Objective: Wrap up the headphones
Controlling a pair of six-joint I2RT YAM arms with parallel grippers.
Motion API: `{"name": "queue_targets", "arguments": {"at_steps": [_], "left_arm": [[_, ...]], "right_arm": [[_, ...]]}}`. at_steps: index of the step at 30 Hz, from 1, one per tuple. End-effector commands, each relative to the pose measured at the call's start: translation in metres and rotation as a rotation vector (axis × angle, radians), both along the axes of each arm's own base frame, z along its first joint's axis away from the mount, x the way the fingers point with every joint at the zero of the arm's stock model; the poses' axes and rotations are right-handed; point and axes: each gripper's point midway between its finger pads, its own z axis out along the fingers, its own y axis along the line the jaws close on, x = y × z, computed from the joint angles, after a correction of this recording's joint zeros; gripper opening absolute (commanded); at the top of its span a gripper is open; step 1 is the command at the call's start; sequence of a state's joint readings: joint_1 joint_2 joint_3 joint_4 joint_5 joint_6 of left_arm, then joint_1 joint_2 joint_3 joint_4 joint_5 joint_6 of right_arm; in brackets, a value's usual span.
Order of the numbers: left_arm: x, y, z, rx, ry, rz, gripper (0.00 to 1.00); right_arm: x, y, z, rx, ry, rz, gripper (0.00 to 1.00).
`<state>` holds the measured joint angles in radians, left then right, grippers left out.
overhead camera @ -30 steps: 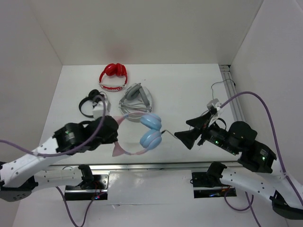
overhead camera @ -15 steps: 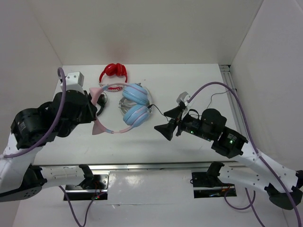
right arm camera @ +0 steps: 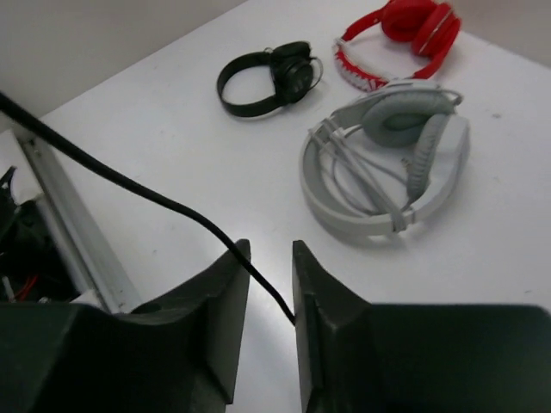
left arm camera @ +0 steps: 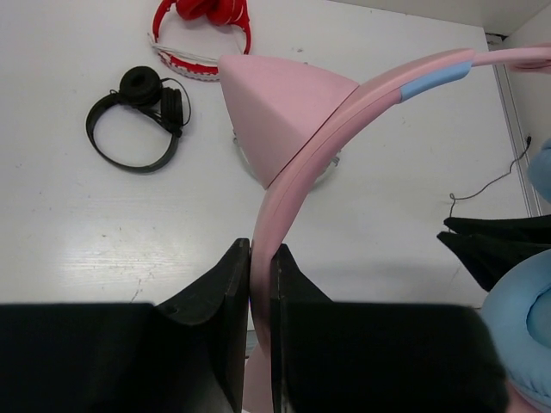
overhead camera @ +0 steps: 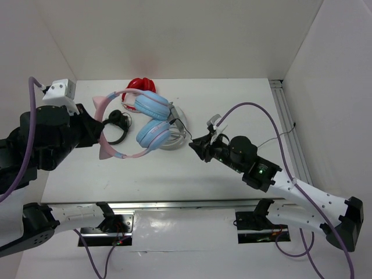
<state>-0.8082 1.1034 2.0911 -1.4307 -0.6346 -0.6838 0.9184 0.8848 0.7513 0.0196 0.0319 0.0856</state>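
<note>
The headphones, with light blue ear cups, a pink headband and pink cat ears, hang lifted above the table's left half. My left gripper is shut on the headband just below one cat ear; in the top view it sits at the band's left side. Their thin black cable runs down between the fingers of my right gripper, whose jaws stand a narrow gap apart, wider than the cable, which brushes one inner face. In the top view that gripper is right of the cups.
On the table lie a red pair, a small black pair and a grey-white pair with its cord bundled. They lie under and behind the lifted headphones. An aluminium rail runs along the right wall.
My left arm has lifted the headphones up and to the left, off the table. My right gripper has moved left to the cable and its jaws have narrowed around it.
</note>
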Motion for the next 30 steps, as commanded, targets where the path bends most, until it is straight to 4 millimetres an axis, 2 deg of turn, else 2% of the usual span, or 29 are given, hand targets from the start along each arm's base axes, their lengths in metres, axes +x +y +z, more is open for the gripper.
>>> {"name": "queue_targets", "arguments": {"at_steps": [1,2,4,5,7,10,11,12,13,14,15,16,17,18,19,21,22,24,25,28,30], "left_arm": [[0.003,-0.004,0.024,-0.09,-0.07,0.002,0.0],[0.003,-0.001,0.027,-0.093,-0.08,0.013,0.0],[0.003,0.002,0.03,-0.097,-0.092,0.024,0.0],[0.003,0.006,0.034,-0.099,-0.107,0.045,0.0],[0.004,0.011,0.035,-0.092,-0.115,0.067,0.0],[0.017,0.024,0.024,0.006,-0.112,0.168,0.0],[0.02,0.027,0.018,0.04,-0.105,0.196,0.0],[0.026,0.032,0.004,0.102,-0.086,0.251,0.0],[0.03,0.032,-0.001,0.12,-0.083,0.264,0.0],[0.034,0.028,-0.009,0.14,-0.065,0.276,0.0],[0.04,0.027,-0.02,0.172,-0.047,0.291,0.0],[0.044,0.026,-0.026,0.197,-0.04,0.292,0.0],[0.053,0.025,-0.026,0.191,-0.054,0.318,0.0],[0.059,0.023,-0.04,0.224,-0.029,0.319,0.0],[0.062,0.03,-0.042,0.244,-0.031,0.34,0.0],[0.073,0.024,-0.047,0.257,-0.045,0.328,0.0],[0.079,0.017,-0.064,0.336,-0.011,0.26,0.0],[0.091,-0.001,-0.076,0.373,-0.014,0.159,0.0],[0.099,-0.015,-0.091,0.387,0.013,0.105,0.0],[0.103,-0.044,-0.117,0.425,0.061,-0.025,0.0],[0.103,-0.069,-0.128,0.461,0.064,-0.111,0.0]], "right_arm": [[0.023,-0.005,0.027,0.084,-0.068,-0.11,0.3],[0.028,-0.007,0.018,0.071,-0.049,-0.132,0.19],[0.032,-0.011,0.012,0.074,-0.031,-0.157,0.04],[0.036,-0.014,0.012,0.082,-0.023,-0.176,0.0],[0.036,-0.021,0.004,0.066,-0.015,-0.204,0.0],[0.036,-0.034,0.011,0.08,-0.001,-0.261,0.0],[0.035,-0.04,0.005,0.042,0.021,-0.277,0.0],[0.034,-0.046,0.009,0.043,0.037,-0.305,0.0],[0.04,-0.057,0.02,0.041,0.029,-0.369,0.0],[0.038,-0.068,0.016,0.01,0.052,-0.408,0.0],[0.038,-0.076,0.021,0.012,0.054,-0.442,0.0],[0.041,-0.089,0.035,0.023,0.038,-0.508,0.0],[0.037,-0.099,0.035,0.0,0.045,-0.531,0.0],[0.036,-0.105,0.04,-0.001,0.042,-0.547,0.01],[0.033,-0.111,0.054,0.018,0.032,-0.558,0.01],[0.026,-0.12,0.061,-0.005,0.033,-0.557,0.01],[0.018,-0.117,0.077,0.013,0.016,-0.5,0.0],[0.008,-0.109,0.083,-0.007,0.012,-0.41,0.0],[-0.005,-0.094,0.093,-0.014,-0.013,-0.28,0.0],[-0.02,-0.074,0.089,-0.085,-0.021,-0.116,0.0],[-0.036,-0.058,0.088,-0.101,-0.01,0.006,0.0]]}}
